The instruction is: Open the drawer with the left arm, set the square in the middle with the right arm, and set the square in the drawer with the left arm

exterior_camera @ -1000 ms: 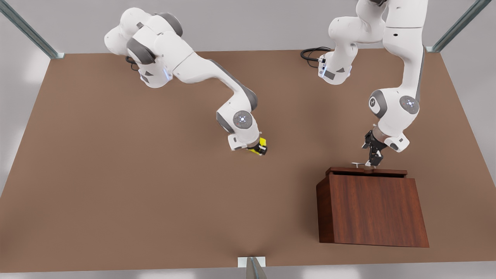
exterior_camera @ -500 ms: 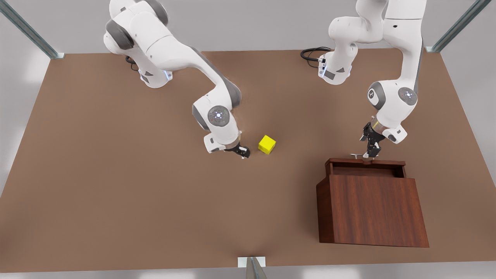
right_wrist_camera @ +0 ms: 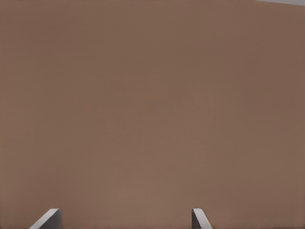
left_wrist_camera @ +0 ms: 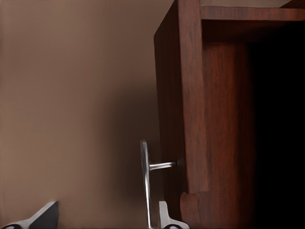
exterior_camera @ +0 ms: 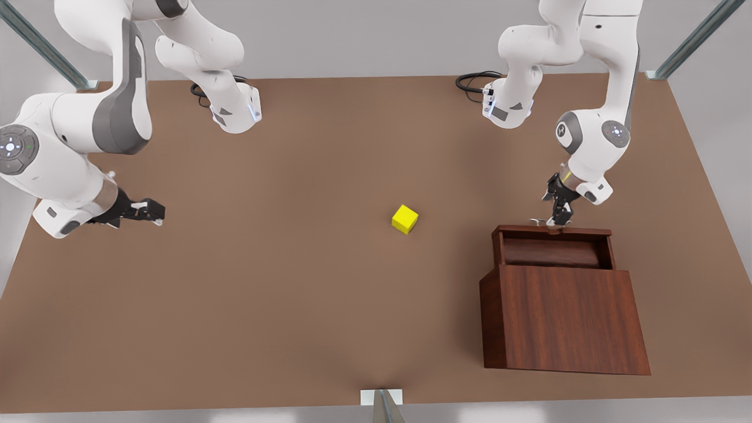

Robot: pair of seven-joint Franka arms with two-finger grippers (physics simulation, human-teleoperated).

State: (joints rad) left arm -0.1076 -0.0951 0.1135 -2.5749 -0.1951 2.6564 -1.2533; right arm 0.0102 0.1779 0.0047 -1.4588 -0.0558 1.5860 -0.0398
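Left pincer (exterior_camera: pixel 555 218) fingers apart around drawer (exterior_camera: pixel 552 249) handle (left_wrist_camera: pixel 145 188), interior dark, right pincer (exterior_camera: pixel 154 212) apart

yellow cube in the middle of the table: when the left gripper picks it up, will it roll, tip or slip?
The square shows flat faces and sits flat on the table, so it probably won't roll and should slide rather than tip. It looks rigid, and parallel sides suit a two-finger pinch. Its plain smooth faces might slip. The left gripper is at the drawer; the right gripper waits open.
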